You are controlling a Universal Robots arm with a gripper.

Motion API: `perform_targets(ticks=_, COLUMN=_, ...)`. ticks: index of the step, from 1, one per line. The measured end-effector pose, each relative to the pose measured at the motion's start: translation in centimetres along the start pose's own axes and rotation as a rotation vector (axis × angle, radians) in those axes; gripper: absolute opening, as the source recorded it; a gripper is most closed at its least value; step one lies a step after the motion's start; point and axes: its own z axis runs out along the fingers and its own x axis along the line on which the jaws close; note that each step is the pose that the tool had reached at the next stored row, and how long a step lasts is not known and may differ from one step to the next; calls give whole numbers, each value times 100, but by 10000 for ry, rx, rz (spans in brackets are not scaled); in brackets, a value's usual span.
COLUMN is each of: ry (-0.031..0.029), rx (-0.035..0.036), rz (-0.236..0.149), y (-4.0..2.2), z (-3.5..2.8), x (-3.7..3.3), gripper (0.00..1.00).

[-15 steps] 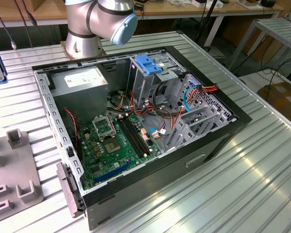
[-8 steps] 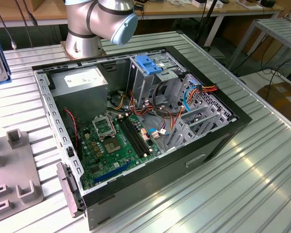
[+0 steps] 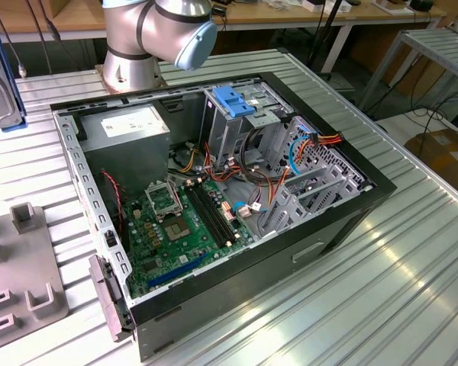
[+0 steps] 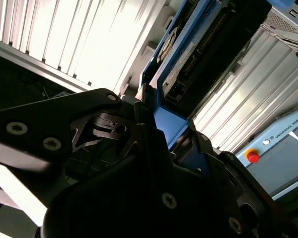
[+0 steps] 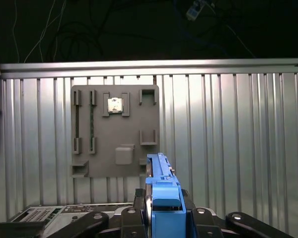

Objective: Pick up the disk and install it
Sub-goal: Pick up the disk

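A ribbed aluminium tabletop point(image 3: 412, 282) runs under everything, with workbenches and cables in the dim room behind it. An open computer case point(image 3: 336, 229) lies on its side in the middle of the tabletop, showing its green motherboard point(image 3: 183, 229), a grey power supply point(image 3: 130, 130) and a metal drive cage topped by a blue latch point(image 3: 233, 99). My arm's base point(image 3: 153, 30) stands just behind the case.

My gripper point(image 5: 162, 210) is closed on the disk point(image 5: 161, 178). In the first wrist view I see the disk edge-on, its blue side rail rising out from between my jaws, which press against either side of it. In the second wrist view the disk point(image 4: 176, 59) reaches away from my gripper point(image 4: 164, 124), showing its blue rail and its pale labelled face.

In the exterior view the disk point(image 3: 0, 76) stands upright at the picture's left edge. It is outside the case and well apart from the drive cage. Its lower edge does not touch the tabletop.

Beyond the disk, in the first wrist view, a grey fixture plate point(image 5: 114, 131) with slots and small blocks lies flat on the tabletop. In the second wrist view a grey control box point(image 4: 283, 148) with a red button point(image 4: 252, 157) sits off to one side.
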Motion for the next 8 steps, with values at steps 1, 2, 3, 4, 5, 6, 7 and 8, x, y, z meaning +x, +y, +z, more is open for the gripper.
perform_targets(ticks=1, ry=0, rx=0, rz=0, y=-11, z=0, x=0, gripper=37)
perform_targets(ticks=2, ry=1, rx=-1, rz=0, y=-18, z=-1, x=-1, gripper=37)
perform_targets(ticks=3, ry=0, rx=0, rz=0, y=-27, z=0, x=-1, gripper=37)
perform_targets(ticks=4, ry=0, rx=0, rz=0, y=-31, z=0, x=-1, gripper=37)
perform_targets(ticks=5, ry=0, rx=0, rz=1, y=-37, z=0, x=-1, gripper=37)
perform_targets(ticks=6, ry=0, rx=0, rz=0, y=-49, z=0, x=-2, gripper=37)
perform_targets(ticks=7, ry=0, rx=0, rz=0, y=-62, z=-1, x=-2, gripper=37)
perform_targets(ticks=8, ry=0, rx=0, rz=0, y=-82, z=-1, x=-3, gripper=37)
